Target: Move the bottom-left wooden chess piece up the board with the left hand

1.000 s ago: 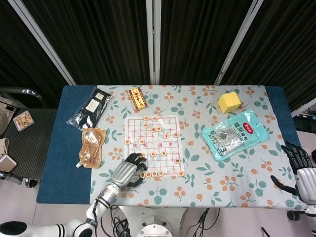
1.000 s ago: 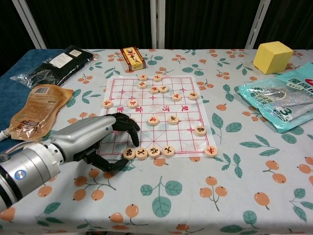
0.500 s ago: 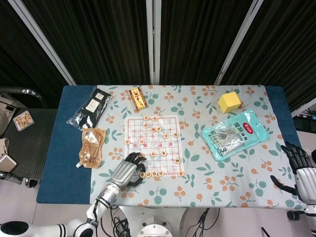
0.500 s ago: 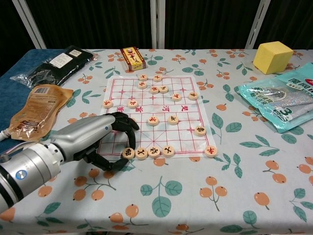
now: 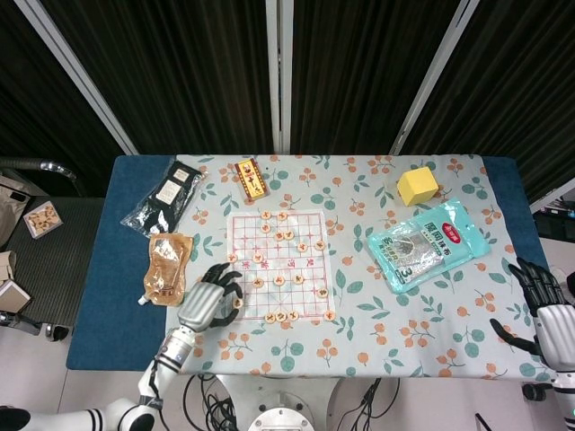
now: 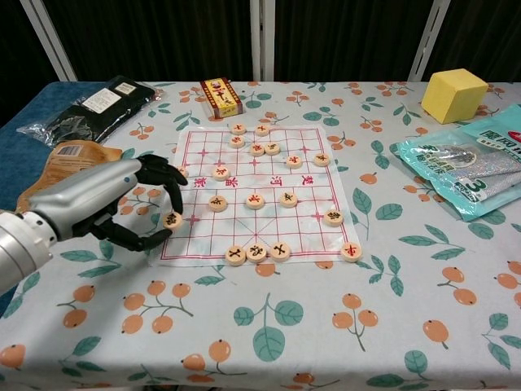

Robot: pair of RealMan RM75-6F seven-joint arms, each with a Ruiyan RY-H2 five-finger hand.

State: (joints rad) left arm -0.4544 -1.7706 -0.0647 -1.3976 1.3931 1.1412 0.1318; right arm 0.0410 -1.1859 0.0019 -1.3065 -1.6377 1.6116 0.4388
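My left hand (image 6: 114, 208) (image 5: 207, 305) hovers at the left edge of the red-lined chess board (image 6: 309, 221) (image 5: 310, 269). It pinches a round wooden chess piece (image 6: 172, 219) (image 5: 232, 304) between thumb and a finger, about two rows above the bottom row. Three wooden pieces (image 6: 257, 252) remain in the bottom row, and one more sits at the bottom right corner (image 6: 351, 250). Other pieces are scattered over the upper board. My right hand (image 5: 541, 307) rests open at the table's right edge, seen only in the head view.
A brown pouch (image 6: 72, 152) and a black packet (image 6: 89, 106) lie left of the board. A red card box (image 6: 221, 96) sits beyond it. A yellow block (image 6: 454, 94) and a teal packet (image 6: 480, 171) are to the right.
My left hand took the leftmost bottom-row piece and moved it up and left to the board's left edge. A piece earlier hidden under the fingers now shows. The right hand stayed put.
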